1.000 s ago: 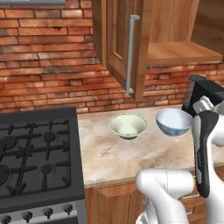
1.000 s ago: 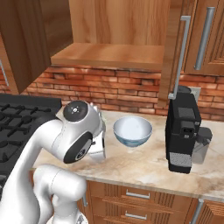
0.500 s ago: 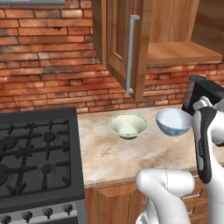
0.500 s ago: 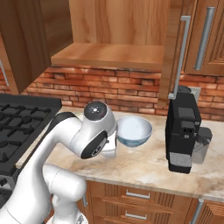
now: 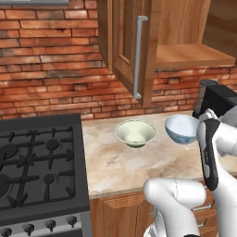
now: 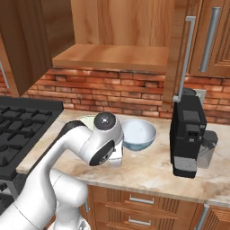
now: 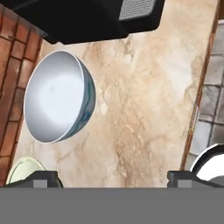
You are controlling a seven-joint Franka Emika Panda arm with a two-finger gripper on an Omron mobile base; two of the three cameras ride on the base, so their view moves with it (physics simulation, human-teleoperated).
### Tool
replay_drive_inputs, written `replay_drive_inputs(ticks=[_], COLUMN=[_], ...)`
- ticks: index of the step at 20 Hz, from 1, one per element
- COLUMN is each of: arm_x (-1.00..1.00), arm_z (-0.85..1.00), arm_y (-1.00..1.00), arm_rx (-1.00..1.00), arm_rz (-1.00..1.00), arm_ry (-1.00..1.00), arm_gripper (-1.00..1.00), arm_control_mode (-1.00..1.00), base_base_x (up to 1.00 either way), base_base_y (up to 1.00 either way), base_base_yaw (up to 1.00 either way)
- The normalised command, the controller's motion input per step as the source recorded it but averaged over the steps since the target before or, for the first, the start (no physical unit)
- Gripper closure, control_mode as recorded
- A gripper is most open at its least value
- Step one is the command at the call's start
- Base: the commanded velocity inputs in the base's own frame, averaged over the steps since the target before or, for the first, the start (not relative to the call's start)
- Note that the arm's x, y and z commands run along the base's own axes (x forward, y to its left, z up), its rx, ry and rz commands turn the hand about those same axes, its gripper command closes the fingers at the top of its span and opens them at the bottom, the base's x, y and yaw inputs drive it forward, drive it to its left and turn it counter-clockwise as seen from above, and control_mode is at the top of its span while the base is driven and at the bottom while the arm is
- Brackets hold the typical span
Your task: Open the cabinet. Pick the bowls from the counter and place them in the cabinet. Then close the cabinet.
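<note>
The surface [image 5: 115,162] was a beige, marble-veined stone slab over brown wooden fronts, backed by a rough red brick wall [image 5: 51,65]. On it stood two round, wide-mouthed ceramic bowls, side by side but apart: the pale green-cream bowl [image 5: 135,133] nearer the black gas stove [image 5: 37,162], and the light blue bowl [image 6: 138,134], smooth and white inside, nearer a boxy black coffee machine [image 6: 188,134]. Above them the brown wooden cabinet [image 6: 117,56] stood open, its panelled door [image 5: 132,46] with a long grey metal bar handle swung out and its flat shelf bare.

The white arm [image 6: 85,148] rose from the base and folded over the front of the surface, its rounded elbow joint before the bowls. The end effector [image 7: 113,177] looked down on the slab beside the blue bowl, its two dark tips set wide apart, released and touching nothing.
</note>
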Motion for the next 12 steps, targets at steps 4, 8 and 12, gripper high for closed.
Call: replay_drive_inputs(ticks=[4, 8, 12], arm_x=[0.42, 0.45, 0.58], arm_z=[-0.41, -0.36, -0.12], arm_y=[-0.08, -0.17, -0.35], arm_rx=[0.01, 0.02, 0.02], arm_rz=[0.00, 0.00, 0.00], arm_ry=[0.00, 0.00, 0.02], arm_gripper=[-1.00, -1.00, -1.00], arm_control_mode=[-1.00, -1.00, -1.00], base_base_x=[0.00, 0.00, 0.00], base_base_y=[0.00, 0.00, 0.00], base_base_yaw=[0.00, 0.00, 0.00])
